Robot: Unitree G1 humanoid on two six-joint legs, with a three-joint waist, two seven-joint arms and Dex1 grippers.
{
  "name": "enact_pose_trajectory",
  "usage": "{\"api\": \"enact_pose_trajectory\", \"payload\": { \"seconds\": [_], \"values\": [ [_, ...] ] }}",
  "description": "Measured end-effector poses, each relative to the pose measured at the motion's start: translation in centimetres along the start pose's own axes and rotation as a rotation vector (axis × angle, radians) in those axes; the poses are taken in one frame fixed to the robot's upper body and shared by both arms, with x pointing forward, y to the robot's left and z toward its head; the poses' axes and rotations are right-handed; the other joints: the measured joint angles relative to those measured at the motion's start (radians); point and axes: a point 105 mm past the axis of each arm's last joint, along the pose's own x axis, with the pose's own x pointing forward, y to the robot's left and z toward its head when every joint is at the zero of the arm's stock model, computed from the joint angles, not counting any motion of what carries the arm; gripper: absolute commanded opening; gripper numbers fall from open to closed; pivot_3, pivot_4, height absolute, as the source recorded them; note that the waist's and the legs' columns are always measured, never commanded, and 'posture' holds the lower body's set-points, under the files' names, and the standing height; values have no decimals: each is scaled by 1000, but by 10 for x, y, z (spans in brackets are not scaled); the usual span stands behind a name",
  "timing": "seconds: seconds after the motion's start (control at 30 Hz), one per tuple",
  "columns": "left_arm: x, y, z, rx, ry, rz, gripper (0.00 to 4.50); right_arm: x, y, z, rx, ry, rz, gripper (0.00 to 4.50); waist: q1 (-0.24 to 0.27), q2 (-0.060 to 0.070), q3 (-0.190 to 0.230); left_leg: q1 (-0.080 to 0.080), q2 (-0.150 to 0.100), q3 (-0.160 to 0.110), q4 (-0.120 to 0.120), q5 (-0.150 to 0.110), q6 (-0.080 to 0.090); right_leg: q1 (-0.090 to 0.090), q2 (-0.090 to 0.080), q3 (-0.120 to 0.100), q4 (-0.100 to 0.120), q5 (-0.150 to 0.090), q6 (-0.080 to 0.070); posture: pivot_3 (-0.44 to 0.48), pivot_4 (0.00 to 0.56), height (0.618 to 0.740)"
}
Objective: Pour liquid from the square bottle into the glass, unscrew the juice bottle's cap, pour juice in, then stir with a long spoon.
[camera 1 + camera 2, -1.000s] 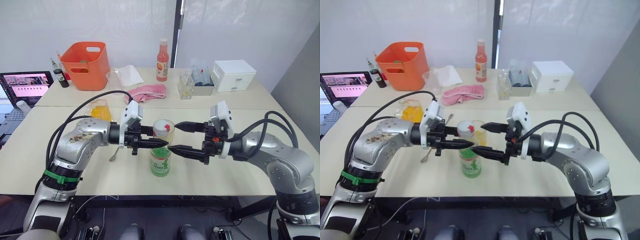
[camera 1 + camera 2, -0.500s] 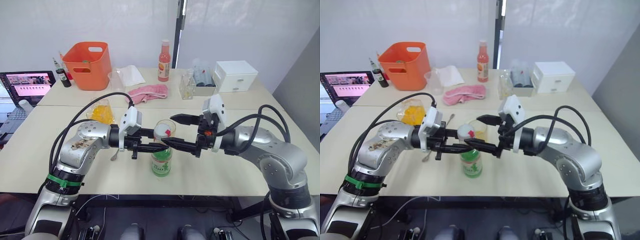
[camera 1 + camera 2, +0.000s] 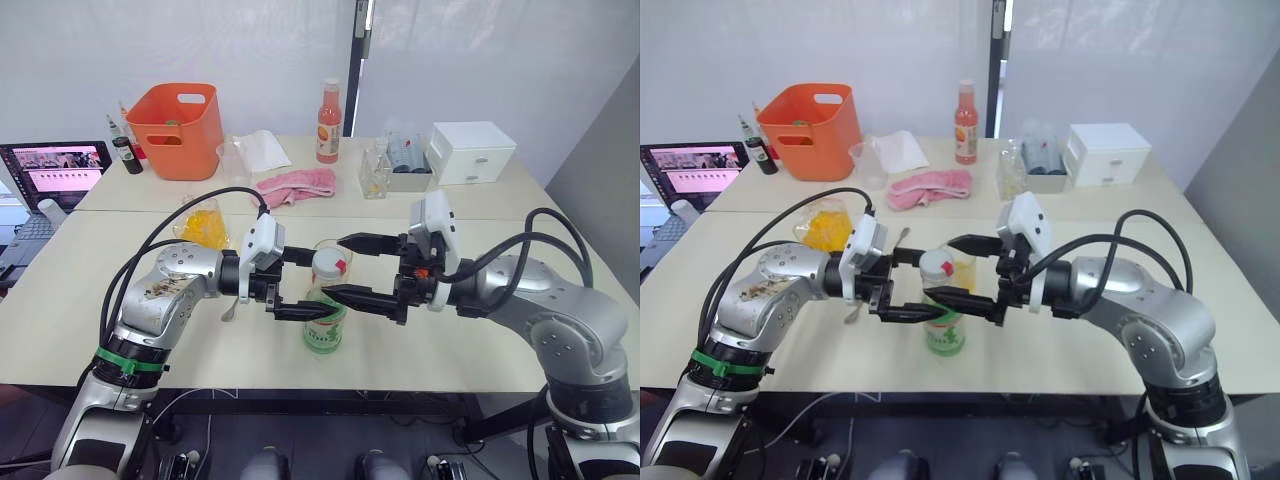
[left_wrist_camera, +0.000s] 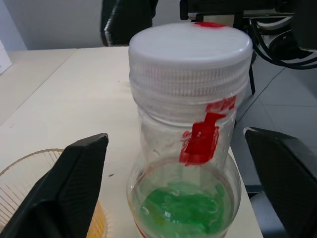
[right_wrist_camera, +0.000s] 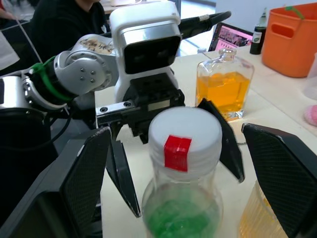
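While both arms are reaching inward over the cream table, the juice bottle is standing upright between them, near the table's front edge. To the left of the bottle, the left gripper is holding its two black fingers spread wide, one on either side of the bottle's neck, not touching it. The bottle is clear plastic with a green-and-white label whose writing is too small to read. Its ribbed white cap, marked with red tape, is sitting screwed on. Just behind the bottle, the glass is holding yellow-orange liquid. To the right of the bottle, the right gripper is likewise spread open around the cap. Left of the bottle, the square bottle is standing stoppered.
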Motion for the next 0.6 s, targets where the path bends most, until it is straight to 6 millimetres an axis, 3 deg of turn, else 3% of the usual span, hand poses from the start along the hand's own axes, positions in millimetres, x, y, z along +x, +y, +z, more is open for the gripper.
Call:
{"api": "enact_pose_trajectory", "payload": {
  "seconds": [0.2,0.5,0.6],
  "values": [
    [1,1,1,-21,1,0,4465,-4,-2,-1,1,10,-14,4500,-2,0,0,0,0,0,0,0,0,0,0,0,0,0,0,0,150,715],
    [0,1,5,-63,-15,-3,1650,-5,-3,-2,1,17,-22,4500,-2,0,0,0,0,0,0,0,0,0,0,0,0,0,0,0,150,715],
    [-1,2,6,-63,-15,-2,1406,-5,-3,-2,1,19,-24,4500,-2,0,0,0,0,0,0,0,0,0,0,0,0,0,0,0,150,715]
  ]
}}
